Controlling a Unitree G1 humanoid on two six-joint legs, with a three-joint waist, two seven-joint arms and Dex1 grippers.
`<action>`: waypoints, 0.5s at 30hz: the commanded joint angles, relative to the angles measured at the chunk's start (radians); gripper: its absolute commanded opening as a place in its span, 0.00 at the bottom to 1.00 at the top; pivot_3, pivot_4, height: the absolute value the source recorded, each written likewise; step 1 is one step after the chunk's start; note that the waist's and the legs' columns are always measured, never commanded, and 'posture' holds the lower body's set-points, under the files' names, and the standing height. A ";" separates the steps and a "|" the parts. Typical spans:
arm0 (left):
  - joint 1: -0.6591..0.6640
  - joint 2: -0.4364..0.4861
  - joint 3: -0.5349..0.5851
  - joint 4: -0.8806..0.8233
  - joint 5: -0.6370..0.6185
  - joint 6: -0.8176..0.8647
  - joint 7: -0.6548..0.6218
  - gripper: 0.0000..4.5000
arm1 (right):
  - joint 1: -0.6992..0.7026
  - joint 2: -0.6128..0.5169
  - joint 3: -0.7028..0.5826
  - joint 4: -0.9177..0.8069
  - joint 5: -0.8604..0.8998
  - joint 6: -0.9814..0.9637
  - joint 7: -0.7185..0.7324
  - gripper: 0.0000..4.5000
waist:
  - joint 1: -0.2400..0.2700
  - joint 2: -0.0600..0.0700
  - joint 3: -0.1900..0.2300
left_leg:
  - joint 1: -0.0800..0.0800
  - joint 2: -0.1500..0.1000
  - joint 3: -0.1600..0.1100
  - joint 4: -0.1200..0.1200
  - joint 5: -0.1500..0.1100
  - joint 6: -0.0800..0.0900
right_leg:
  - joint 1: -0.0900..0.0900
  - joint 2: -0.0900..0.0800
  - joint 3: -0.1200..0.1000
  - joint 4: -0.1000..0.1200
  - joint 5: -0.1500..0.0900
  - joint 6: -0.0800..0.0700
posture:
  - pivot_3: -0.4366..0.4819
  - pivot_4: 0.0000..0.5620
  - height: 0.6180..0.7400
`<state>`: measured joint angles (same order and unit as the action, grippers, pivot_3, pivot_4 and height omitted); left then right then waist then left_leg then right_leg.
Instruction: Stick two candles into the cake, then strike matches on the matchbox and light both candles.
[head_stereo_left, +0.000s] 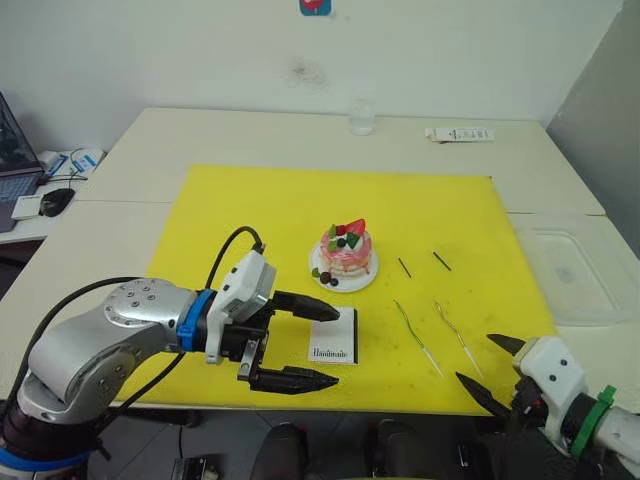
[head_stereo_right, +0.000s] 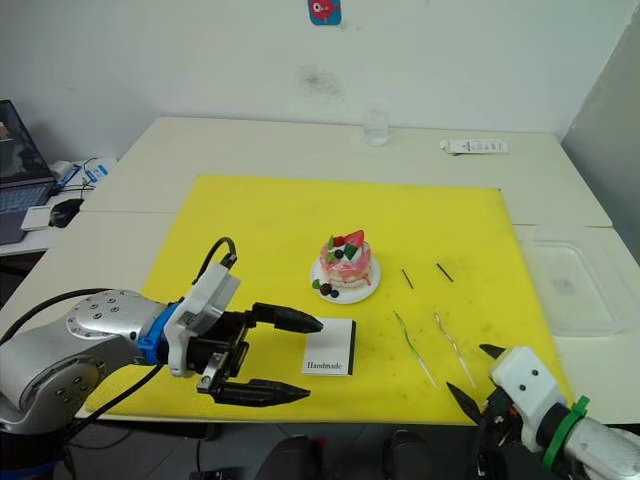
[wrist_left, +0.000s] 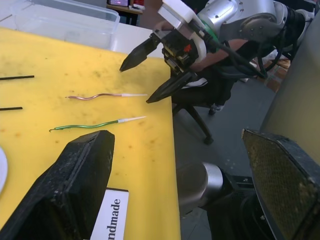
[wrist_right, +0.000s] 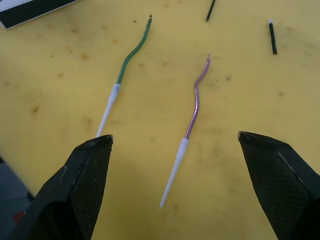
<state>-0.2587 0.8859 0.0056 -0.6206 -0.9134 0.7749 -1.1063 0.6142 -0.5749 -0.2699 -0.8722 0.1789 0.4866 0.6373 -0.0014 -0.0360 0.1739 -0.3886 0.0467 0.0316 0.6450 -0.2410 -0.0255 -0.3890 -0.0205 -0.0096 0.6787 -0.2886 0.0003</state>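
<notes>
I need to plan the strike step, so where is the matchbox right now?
In the left eye view the matchbox lies flat on the yellow mat, just in front of the cake, beside the open left claw.

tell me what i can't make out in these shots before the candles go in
- Matchbox: left eye view, left hand's upper finger covers its far-left corner; left wrist view cuts its lettering.
- Matches: too small to tell which end is the head.
- Right hand: open, wrist cut by the frame edge.
</notes>
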 joint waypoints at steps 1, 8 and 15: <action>-0.013 -0.007 0.005 -0.009 -0.004 -0.015 -0.002 1.00 | 0.026 0.015 -0.009 0.007 -0.022 -0.044 -0.025 0.93 | 0.000 0.000 0.000 | 0.000 0.000 0.000 0.000 0.000 0.000 | 0.000 0.000 0.000 0.000 0.000 0.000 | 0.48 0.27 1.00; -0.008 -0.014 0.009 -0.018 -0.010 -0.009 0.016 1.00 | 0.050 0.054 -0.029 0.091 -0.016 -0.071 -0.045 0.93 | 0.000 0.000 0.000 | 0.000 0.000 -0.001 0.000 0.000 0.000 | 0.000 0.000 -0.001 0.000 0.000 -0.001 | 0.48 0.27 1.00; -0.006 -0.016 0.008 -0.013 -0.011 -0.012 0.022 1.00 | 0.038 0.081 -0.019 0.147 -0.013 -0.094 -0.053 0.90 | 0.000 0.000 0.000 | 0.000 0.000 0.000 0.000 0.000 0.000 | 0.000 0.000 0.000 0.000 0.000 -0.001 | 0.48 0.27 1.00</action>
<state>-0.2599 0.8746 0.0047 -0.6184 -0.9153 0.7752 -1.0813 0.6498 -0.4997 -0.2750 -0.7365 0.1618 0.3934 0.6011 -0.0009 -0.0360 0.1739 -0.3888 0.0466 0.0315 0.6450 -0.2410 -0.0254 -0.3890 -0.0209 -0.0096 0.6785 -0.2890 -0.0002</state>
